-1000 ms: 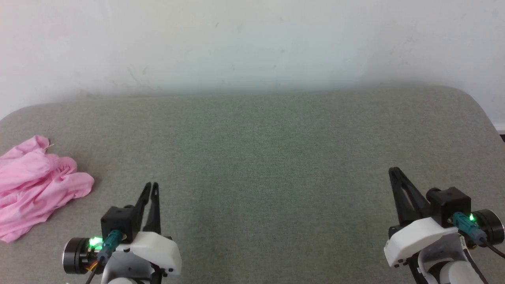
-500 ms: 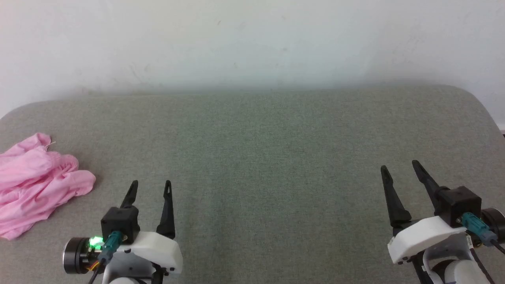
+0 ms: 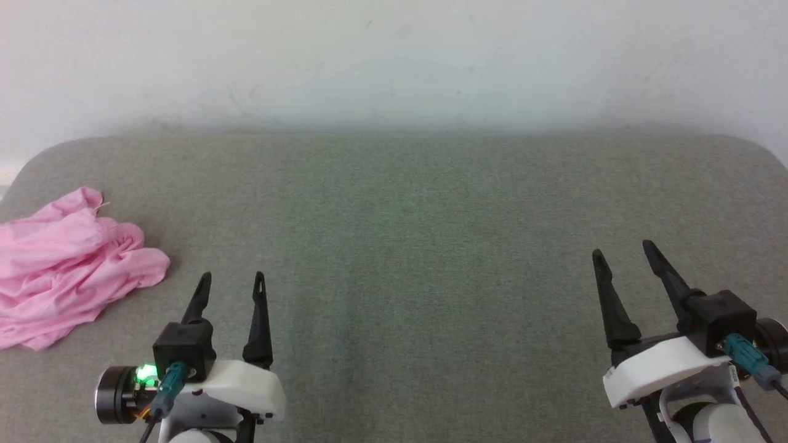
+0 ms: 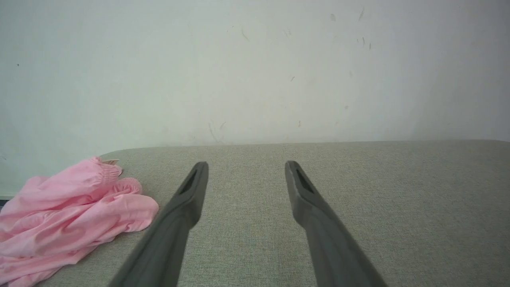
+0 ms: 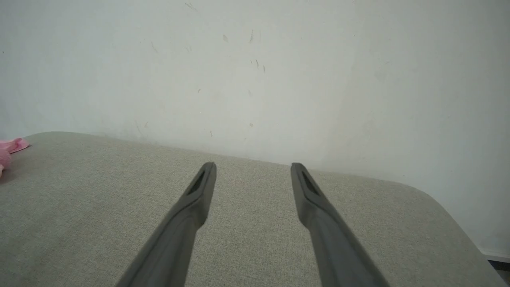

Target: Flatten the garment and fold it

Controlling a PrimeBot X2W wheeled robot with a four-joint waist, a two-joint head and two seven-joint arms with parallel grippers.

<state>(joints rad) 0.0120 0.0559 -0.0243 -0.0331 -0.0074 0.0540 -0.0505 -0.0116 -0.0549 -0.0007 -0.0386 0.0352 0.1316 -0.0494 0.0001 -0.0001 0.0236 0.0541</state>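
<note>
The garment (image 3: 71,264) is lying crumpled at the table's (image 3: 400,246) nine o'clock edge. The left gripper (image 3: 233,278) and right gripper (image 3: 622,249) are hovering, fingers spread wide, holding nothing.

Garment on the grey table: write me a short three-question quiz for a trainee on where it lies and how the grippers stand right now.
1. Fill in: the left gripper and the right gripper are both empty, with jaws ____.
2. True or false: the garment is spread flat in the middle of the table.
3. Which gripper is nearer the garment? A. left B. right C. both equally near

Key: 1 open; 2 false, it lies crumpled at the table's left edge; 3 A.
</note>
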